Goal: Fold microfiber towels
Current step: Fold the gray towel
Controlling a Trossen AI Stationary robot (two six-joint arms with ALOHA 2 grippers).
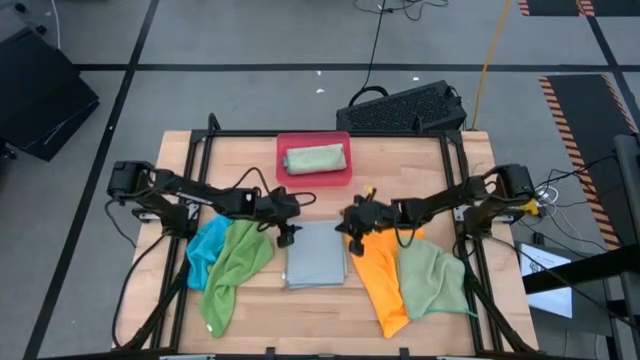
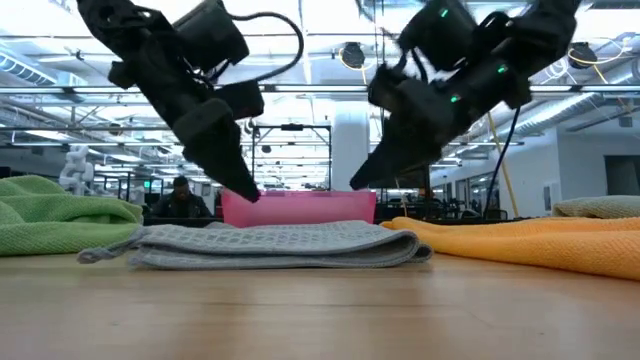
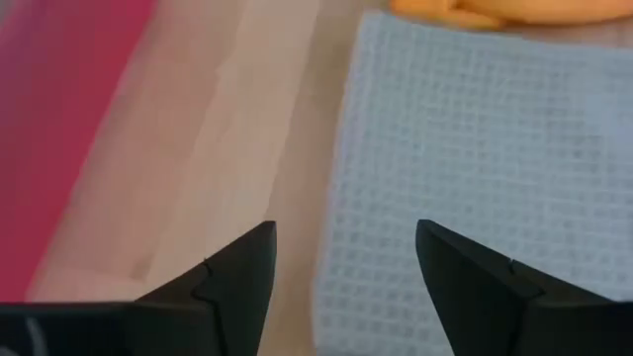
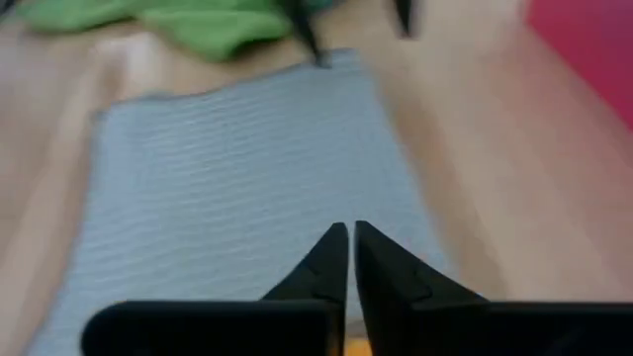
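High view: grey towel [image 1: 316, 256] folded flat at table centre, between left gripper [image 1: 286, 238] at its upper left corner and right gripper [image 1: 349, 229] at its upper right corner. Bright green towel [image 1: 236, 268] and blue towel [image 1: 208, 246] heaped to the left, orange towel [image 1: 381, 275] and pale green towel [image 1: 432, 281] to the right. Another pale green folded towel [image 1: 314, 158] inside the pink tray [image 1: 285, 146] at the far edge.

Low view: folded grey towel [image 2: 270, 245] lying on the wood, pink tray [image 2: 297, 207] behind it. Both grippers tipped down just above the towel's far edge, holding nothing.

Left wrist view: fingers [image 3: 242, 277] spread apart, empty, hovering over the grey towel's [image 3: 475, 168] edge and bare table [image 3: 227, 148].

Right wrist view: fingers [image 4: 331, 262] nearly touching, a thin gap between, nothing pinched, above the grey towel [image 4: 237, 178].
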